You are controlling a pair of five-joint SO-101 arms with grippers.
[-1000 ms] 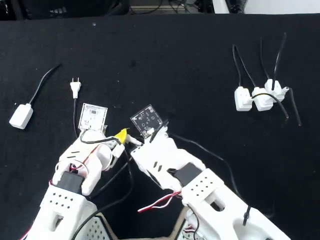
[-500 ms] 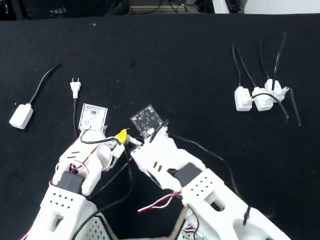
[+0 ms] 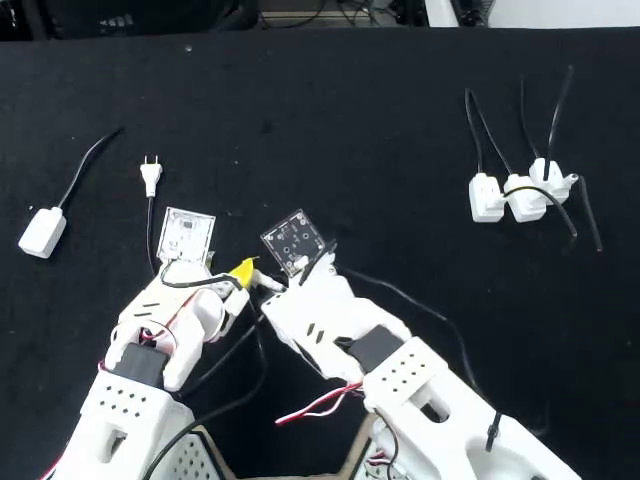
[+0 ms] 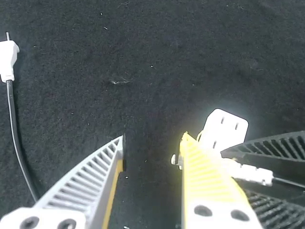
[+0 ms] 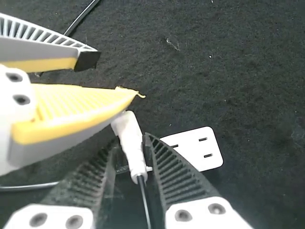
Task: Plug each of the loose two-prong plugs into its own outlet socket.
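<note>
- The right gripper is clamped on a white two-prong plug, with its black fingers pressed to either side of the plug body and a black cord running back between them
- Just past that gripper's tips a square outlet socket lies flat on the black table; the held plug's front end is close to the socket's near edge, and I cannot tell whether they touch
- The left gripper is spread apart and holds nothing, with bare black cloth between its grey finger and its yellow finger
- The yellow fingertip sits right beside the held plug, so the two grippers meet tip to tip
- The same outlet socket lies just ahead of the left gripper, toward its inner side
- A loose plug lies farther ahead of the left gripper, toward its outer side, with its prongs pointing away from the arms and its black cable trailing back toward the left arm
- A white adapter with a cord lies well off to the left gripper's outer side
- Three white blocks with black cords sit together well off to the right gripper's outer side
</note>
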